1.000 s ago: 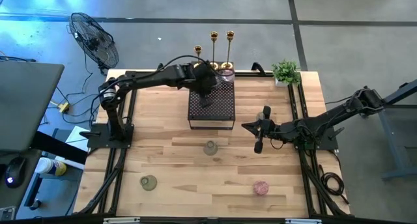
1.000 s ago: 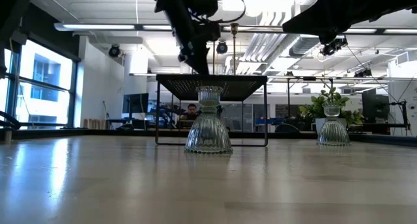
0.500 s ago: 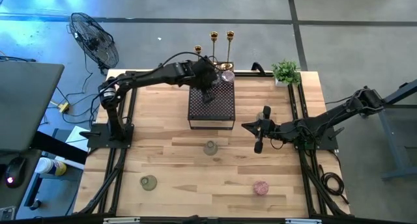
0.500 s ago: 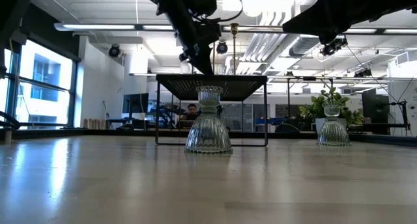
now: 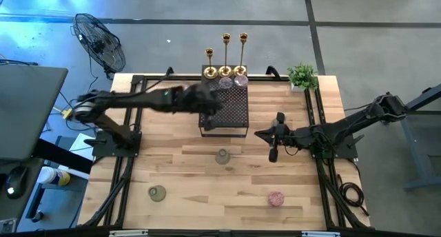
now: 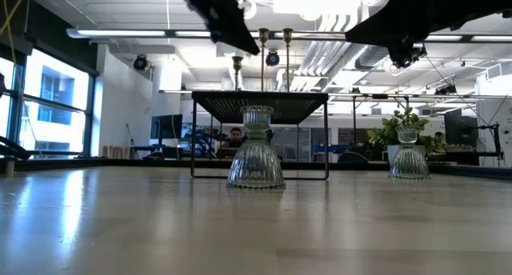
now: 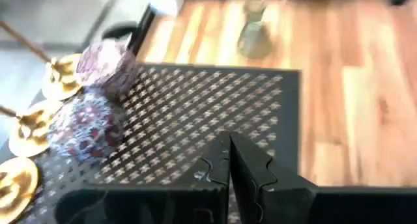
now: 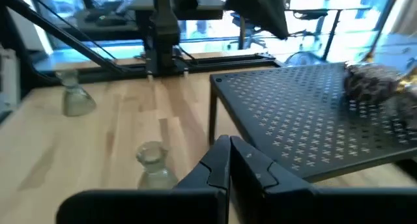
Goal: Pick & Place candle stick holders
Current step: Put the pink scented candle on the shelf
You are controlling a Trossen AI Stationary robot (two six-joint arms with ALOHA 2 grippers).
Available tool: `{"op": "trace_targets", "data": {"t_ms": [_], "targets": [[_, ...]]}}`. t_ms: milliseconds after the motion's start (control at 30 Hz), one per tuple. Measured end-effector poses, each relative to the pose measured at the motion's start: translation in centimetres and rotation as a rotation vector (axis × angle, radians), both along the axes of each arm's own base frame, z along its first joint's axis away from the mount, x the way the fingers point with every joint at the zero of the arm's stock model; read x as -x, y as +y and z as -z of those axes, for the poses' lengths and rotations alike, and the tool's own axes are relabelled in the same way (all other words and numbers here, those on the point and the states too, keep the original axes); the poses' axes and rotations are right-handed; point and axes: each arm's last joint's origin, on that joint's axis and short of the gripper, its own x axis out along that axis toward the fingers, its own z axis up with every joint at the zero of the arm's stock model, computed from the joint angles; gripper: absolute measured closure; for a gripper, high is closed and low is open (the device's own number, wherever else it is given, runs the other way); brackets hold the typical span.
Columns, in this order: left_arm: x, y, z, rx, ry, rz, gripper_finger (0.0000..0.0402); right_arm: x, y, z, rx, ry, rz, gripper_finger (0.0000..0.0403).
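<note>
Three gold candlesticks (image 5: 225, 70) stand upright at the far edge of the black mesh stand (image 5: 224, 113); their round bases (image 7: 29, 123) show beside two pink-purple cups (image 7: 88, 123) that rest on the mesh. Pale green cups stand on the table (image 5: 222, 156) (image 5: 157, 193), a pink one nearer the front (image 5: 275, 198), and another green cup right of the stand (image 7: 254, 35). My left gripper (image 7: 229, 162) is shut and empty above the stand's left part (image 5: 213, 114). My right gripper (image 8: 229, 160) (image 5: 258, 134) is shut and empty above the table, right of the stand.
A small green potted plant (image 5: 302, 75) stands at the table's far right corner. A fan (image 5: 100, 40) stands off the table at the far left. Bare wood lies along the table's near half between the loose cups.
My left gripper has risen from just above the mesh stand's far part, near the pink-purple cups, and drawn back toward the table's left and near edges, its arm swinging out to the left. The cups and candlesticks have stayed where they were.
</note>
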Motion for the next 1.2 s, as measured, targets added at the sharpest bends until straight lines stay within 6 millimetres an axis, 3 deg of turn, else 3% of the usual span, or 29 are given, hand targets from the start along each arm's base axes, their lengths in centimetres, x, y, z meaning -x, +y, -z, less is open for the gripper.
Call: {"op": "trace_targets", "data": {"t_ms": [167, 367, 600, 733, 933, 1200], "targets": [[4.9, -2.5, 2.3, -0.036, -0.211, 0.081, 0.0401, -0.2, 0.0, 0.0, -0.055, -0.008, -0.071, 0.0402], [10.0, -3.1, 4.1, 0.101, -0.271, 0.053, 0.0401, -0.4, 0.1, 0.0, -0.086, -0.014, -0.033, 0.0403], [14.4, -3.5, 6.4, 0.102, -0.388, 0.05, 0.0401, -0.4, 4.1, -2.3, -0.112, 0.108, -0.083, 0.0403], [15.6, -3.6, 8.0, 0.092, -0.442, 0.055, 0.0401, -0.2, 7.2, -2.9, -0.176, 0.227, -0.05, 0.0403], [16.0, -3.7, 9.5, 0.05, -0.442, 0.088, 0.0401, 0.6, 12.2, -1.9, -0.348, 0.368, 0.021, 0.039], [15.9, -3.7, 9.8, 0.009, -0.416, 0.111, 0.0401, 2.5, 17.5, -0.2, -0.658, 0.564, 0.116, 0.0272]]}}
